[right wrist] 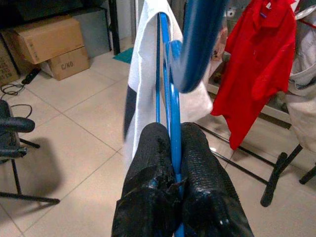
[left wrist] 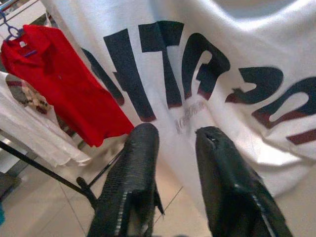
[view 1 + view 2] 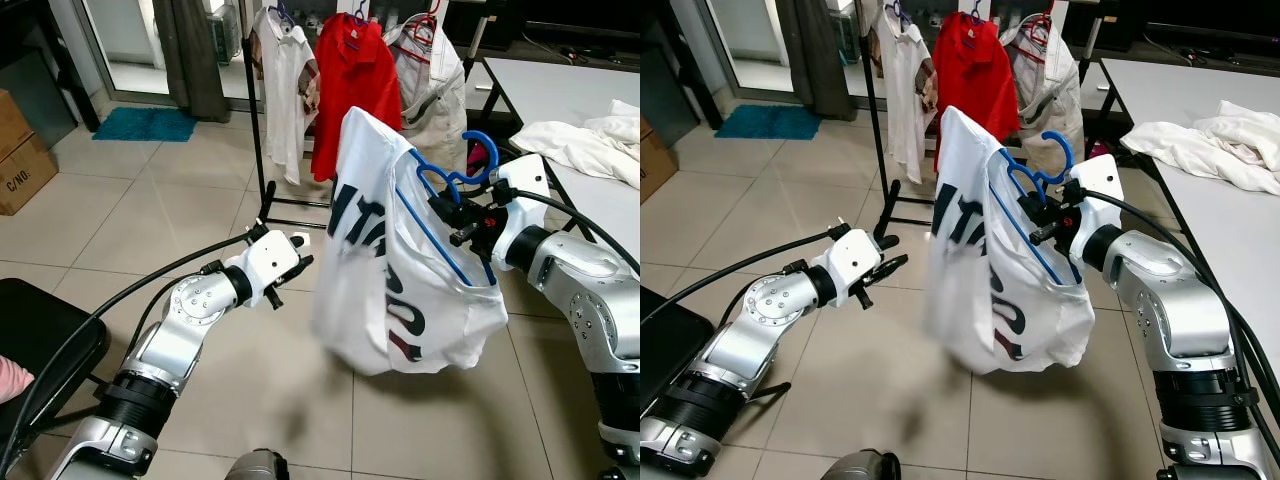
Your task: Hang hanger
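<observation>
The right arm is bent at the elbow and reaches inward across the robot's front, its right hand [image 3: 462,222] raised at chest height. In the right wrist view the two black fingers [image 1: 148,163] are pressed together on the thin blue wire of the hanger [image 3: 450,205], clamped on it. The hanger's hook [image 3: 478,160] curls up above the hand, and a white shirt [image 3: 395,270] with dark lettering drapes from the hanger, bunched and hanging in the air over the tiled floor [image 3: 150,220].

The left arm stretches forward and low, forearm angled up toward the shirt. Its left hand [image 3: 290,268] sits just beside the shirt's left edge, and in the left wrist view the fingers [image 2: 136,163] stand apart with the printed cloth right in front of them, nothing between them.

Beyond the shirt stands a black rack [image 3: 255,120] carrying a red shirt [image 3: 352,85] between two pale garments. More white cloth [image 3: 580,140] lies on a surface [image 3: 560,85] to the right.
</observation>
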Controlling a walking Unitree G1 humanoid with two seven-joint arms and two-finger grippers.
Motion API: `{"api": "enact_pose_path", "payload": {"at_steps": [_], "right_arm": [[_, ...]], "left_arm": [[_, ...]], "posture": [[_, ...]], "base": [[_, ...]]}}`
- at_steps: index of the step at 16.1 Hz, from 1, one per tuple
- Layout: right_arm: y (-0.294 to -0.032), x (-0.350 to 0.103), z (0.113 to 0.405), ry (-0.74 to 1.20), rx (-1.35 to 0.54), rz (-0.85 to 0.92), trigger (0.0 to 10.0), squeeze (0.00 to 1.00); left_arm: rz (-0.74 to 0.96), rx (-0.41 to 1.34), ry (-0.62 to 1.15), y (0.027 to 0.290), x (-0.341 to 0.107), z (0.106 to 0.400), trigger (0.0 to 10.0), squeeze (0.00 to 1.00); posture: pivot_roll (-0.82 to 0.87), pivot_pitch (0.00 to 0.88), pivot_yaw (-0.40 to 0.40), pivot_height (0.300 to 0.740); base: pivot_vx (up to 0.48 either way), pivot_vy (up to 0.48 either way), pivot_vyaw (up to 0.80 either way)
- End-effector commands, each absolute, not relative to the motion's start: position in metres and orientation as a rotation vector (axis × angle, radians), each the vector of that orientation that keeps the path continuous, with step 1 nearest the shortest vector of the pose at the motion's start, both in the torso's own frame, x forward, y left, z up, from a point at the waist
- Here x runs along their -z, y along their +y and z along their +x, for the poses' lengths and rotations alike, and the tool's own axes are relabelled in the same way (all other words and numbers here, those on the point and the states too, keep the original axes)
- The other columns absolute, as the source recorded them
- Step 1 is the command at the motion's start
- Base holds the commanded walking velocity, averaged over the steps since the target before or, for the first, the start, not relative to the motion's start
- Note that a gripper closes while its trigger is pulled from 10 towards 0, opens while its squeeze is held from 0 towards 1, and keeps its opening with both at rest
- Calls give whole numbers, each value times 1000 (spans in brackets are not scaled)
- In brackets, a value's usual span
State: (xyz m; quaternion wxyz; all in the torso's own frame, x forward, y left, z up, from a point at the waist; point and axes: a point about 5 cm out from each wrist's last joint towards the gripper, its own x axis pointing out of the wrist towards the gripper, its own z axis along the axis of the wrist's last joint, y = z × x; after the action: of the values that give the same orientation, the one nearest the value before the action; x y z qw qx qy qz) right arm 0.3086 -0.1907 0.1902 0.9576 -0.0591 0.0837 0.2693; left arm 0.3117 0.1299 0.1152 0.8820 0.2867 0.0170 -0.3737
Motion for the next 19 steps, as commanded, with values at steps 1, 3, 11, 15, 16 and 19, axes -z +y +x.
{"api": "enact_pose_path", "payload": {"at_steps": [1, 3, 11, 15, 16, 19], "right_arm": [[-186, -205, 308, 112, -575, -144, 10000, 0], [-181, -201, 302, 143, -653, -207, 10000, 0], [-194, -163, 290, 386, -737, -544, 10000, 0], [-188, -166, 287, 395, -796, -547, 10000, 0], [-190, -162, 286, 411, -806, -647, 10000, 0], [-174, -178, 283, 329, -888, -595, 10000, 0]], "left_arm": [[651, 745, 25, 131, -118, 315, 10000, 1000], [668, 670, -22, 138, -128, 324, 10000, 965], [594, 795, -188, 146, -182, 323, 10000, 0], [607, 828, -195, 153, -198, 329, 10000, 0], [592, 892, -181, 150, -202, 330, 10000, 0], [383, 1235, -101, 134, -213, 319, 10000, 1000]], "posture": [[39, 0, 22, 740], [42, 0, 20, 740], [46, 0, 16, 740], [47, 0, 15, 740], [47, 0, 14, 740], [47, 0, 13, 740]], "base": [[0, 0, 0], [0, 0, 0], [0, 0, 0], [0, 0, 0], [0, 0, 0], [0, 0, 0]]}}
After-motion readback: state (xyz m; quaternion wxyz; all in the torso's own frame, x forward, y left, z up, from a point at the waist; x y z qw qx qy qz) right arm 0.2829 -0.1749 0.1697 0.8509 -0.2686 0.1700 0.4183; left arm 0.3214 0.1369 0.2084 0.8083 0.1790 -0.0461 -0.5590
